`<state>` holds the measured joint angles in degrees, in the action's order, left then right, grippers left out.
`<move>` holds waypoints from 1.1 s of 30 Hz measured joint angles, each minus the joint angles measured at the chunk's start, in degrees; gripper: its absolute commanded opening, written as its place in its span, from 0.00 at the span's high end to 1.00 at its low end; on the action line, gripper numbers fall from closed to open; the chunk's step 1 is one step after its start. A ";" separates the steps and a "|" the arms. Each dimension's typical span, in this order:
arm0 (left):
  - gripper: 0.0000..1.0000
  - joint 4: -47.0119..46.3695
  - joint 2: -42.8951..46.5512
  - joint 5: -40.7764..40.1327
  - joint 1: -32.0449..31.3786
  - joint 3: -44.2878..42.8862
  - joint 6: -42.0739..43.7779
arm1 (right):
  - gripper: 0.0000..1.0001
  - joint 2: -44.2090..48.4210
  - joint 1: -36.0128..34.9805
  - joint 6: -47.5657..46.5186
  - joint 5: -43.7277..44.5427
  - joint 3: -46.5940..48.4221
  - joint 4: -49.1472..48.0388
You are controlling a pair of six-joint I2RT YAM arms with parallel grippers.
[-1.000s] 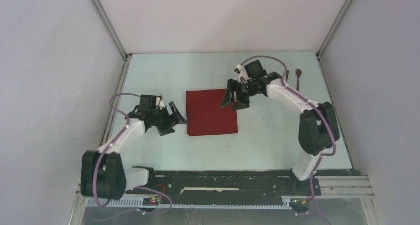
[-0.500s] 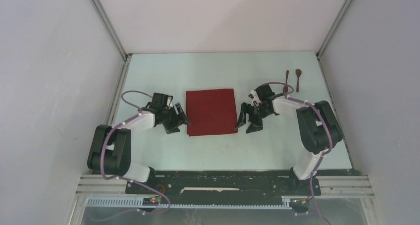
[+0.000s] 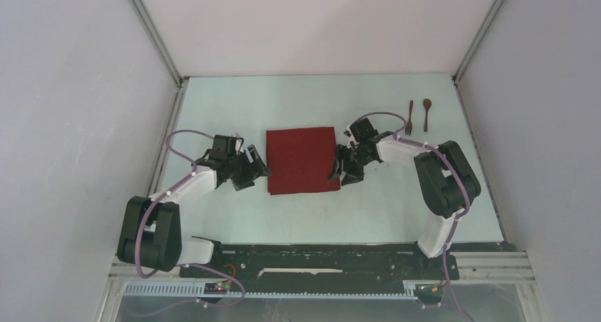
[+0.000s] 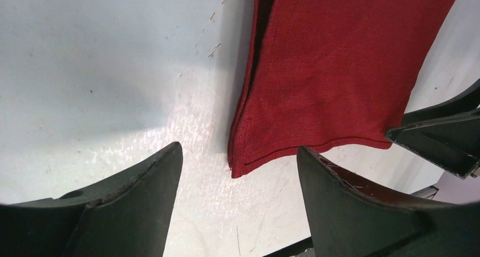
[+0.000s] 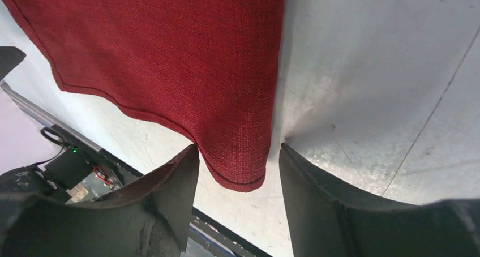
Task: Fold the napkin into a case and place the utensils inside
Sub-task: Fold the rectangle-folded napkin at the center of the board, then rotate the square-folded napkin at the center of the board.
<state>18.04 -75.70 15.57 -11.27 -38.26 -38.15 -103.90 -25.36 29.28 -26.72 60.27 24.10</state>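
Two claws: left claw (image 3: 249, 170) and right claw (image 3: 345, 167) both spread, gripping nothing.
Wrist views: napkin (image 3: 301, 159) has one near corner between each claw's fingers, unpinched; the left view shows doubled layers.
Top view only: fork (image 3: 410, 118) and spoon (image 3: 427, 114) lie beyond right claw, well apart from it.
Since earlier: right claw has moved in from beside napkin.

The top camera looks down from behind the arm bases over the whole bench (image 3: 212, 102). Both wrist cameras sit low and close, facing past the left hand (image 4: 238, 149) and right hand (image 5: 238, 149) onto the napkin's (image 3: 302, 160) near corners, which the top view also shows.
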 measured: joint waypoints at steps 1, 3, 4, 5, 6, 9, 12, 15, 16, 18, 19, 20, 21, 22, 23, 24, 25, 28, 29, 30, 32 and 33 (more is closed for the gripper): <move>0.20 0.02 -0.04 0.04 -0.07 0.26 -0.04 | 0.45 -0.24 -0.46 -0.02 1.16 0.48 0.42; 0.20 -0.02 -0.37 0.11 -0.22 0.35 -0.44 | 0.54 -0.48 -0.90 -0.04 3.19 0.98 1.01; 0.20 -0.22 -0.57 0.17 -0.28 0.35 -0.48 | 0.61 -0.52 -0.94 -0.11 3.89 0.98 1.20; 0.20 -0.37 -0.72 0.24 -0.37 0.35 -0.50 | 0.70 -0.52 -0.90 -0.22 4.48 0.98 1.42; 0.20 -0.50 -0.81 0.26 -0.44 0.35 -0.52 | 0.77 -0.52 -0.76 -0.39 5.05 0.94 1.60; 0.20 -0.70 -0.85 0.31 -0.52 0.33 -0.48 | 0.87 -0.55 0.22 -0.85 5.18 -0.02 1.07; 0.20 -0.63 -1.25 1.01 -0.50 0.00 -0.46 | 0.97 -0.55 1.40 -1.09 2.78 -1.11 -0.33; 0.20 0.00 -2.16 1.84 -0.50 -2.10 -0.44 | 1.00 -0.59 2.19 -1.51 -0.63 -2.54 -2.80; 0.19 0.20 -2.34 2.19 -0.50 -3.04 -0.42 | 1.00 -0.70 2.62 -1.51 -1.66 -2.86 -3.41; 0.17 0.83 -2.80 2.78 -0.48 -5.25 -0.28 | 1.00 -1.33 3.85 -1.70 -4.09 -3.21 -4.33; 0.14 1.40 -3.30 3.04 -0.37 -6.91 -0.11 | 1.00 -1.73 4.52 -1.95 -5.42 -3.23 -4.48; 0.11 2.10 -4.13 3.32 -0.26 -8.98 0.24 | 1.00 -2.10 5.27 -2.32 -6.43 -3.23 -4.46; 0.09 2.58 -4.98 3.52 -0.15 -10.75 0.72 | 1.00 -2.34 5.97 -2.80 -6.93 -3.17 -4.20; 0.08 3.54 -6.25 3.80 0.02 -13.29 1.11 | 1.00 -2.62 6.88 -3.67 -7.28 -2.75 -3.23; 0.07 4.26 -7.50 3.96 0.15 -15.47 1.53 | 1.00 -2.97 7.78 -4.74 -7.15 -1.88 -1.77; 0.06 5.49 -9.07 4.09 0.22 -18.12 2.05 | 1.00 -3.41 8.55 -5.86 -6.64 -0.72 -0.17; 0.06 6.95 -11.72 4.13 0.31 -22.47 2.71 | 1.00 -4.04 9.29 -7.19 -5.64 0.98 1.68; 0.04 8.94 -16.15 4.07 0.50 -28.98 3.80 | 0.89 -7.08 10.36 -12.11 -1.36 8.24 7.19; 0.04 9.84 -18.45 3.96 0.52 -32.17 4.28 | 0.80 -8.63 10.49 -13.90 0.46 11.61 8.85; 0.04 10.08 -20.31 3.63 0.52 -34.47 4.81 | 0.75 -10.32 10.80 -15.37 2.73 15.34 10.40; 0.04 10.64 -23.69 2.47 0.52 -38.23 5.81 | 0.59 -13.00 11.06 -16.63 7.39 21.66 12.72; 0.04 11.67 -25.66 1.88 0.52 -40.44 6.43 | 0.51 -14.25 11.26 -17.03 9.42 25.11 13.92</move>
<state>29.71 -101.36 17.45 -10.74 -78.70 -31.73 -118.15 -14.11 12.25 -17.30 85.38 38.02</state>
